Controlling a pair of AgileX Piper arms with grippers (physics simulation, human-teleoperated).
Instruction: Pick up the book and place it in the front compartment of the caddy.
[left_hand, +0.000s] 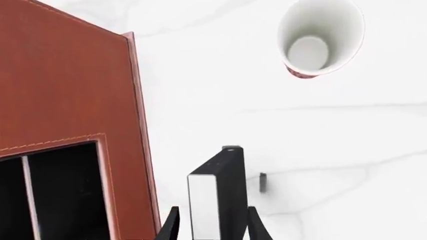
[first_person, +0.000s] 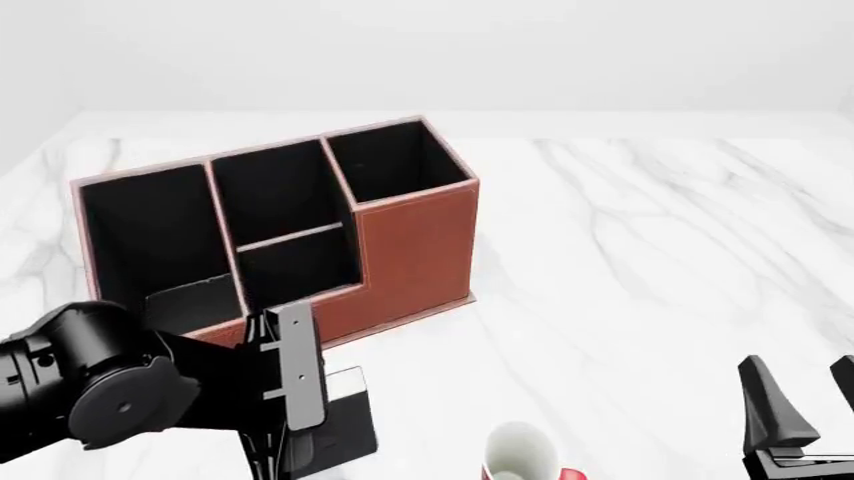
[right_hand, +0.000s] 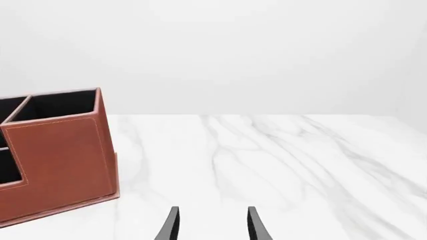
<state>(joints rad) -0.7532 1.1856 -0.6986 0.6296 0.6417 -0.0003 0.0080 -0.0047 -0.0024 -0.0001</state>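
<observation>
Book (left_hand: 217, 192) stands between the left gripper's open fingers, near the caddy (first_person: 400, 250); lift clear of its low near wall, probably keeping it upright. Right gripper (right_hand: 212, 225) idles open.

One book (left_hand: 217, 192), one caddy (first_person: 414, 235) with four compartments, one mug (left_hand: 320, 37), two hands.

caddy (first_person: 414, 250): looked like reddish-brown grained leather, pale stitched trim, matt black lining | book (left_hand: 223, 185): smooth black cover with slight sheen, white paper-like page edge | mug (left_hand: 320, 37): glossy white, ceramic-looking, red outside | desk (first_person: 641, 260): polished white marble look, grey veins | fingers (right_hand: 172, 225): matt black, plastic-looking
</observation>
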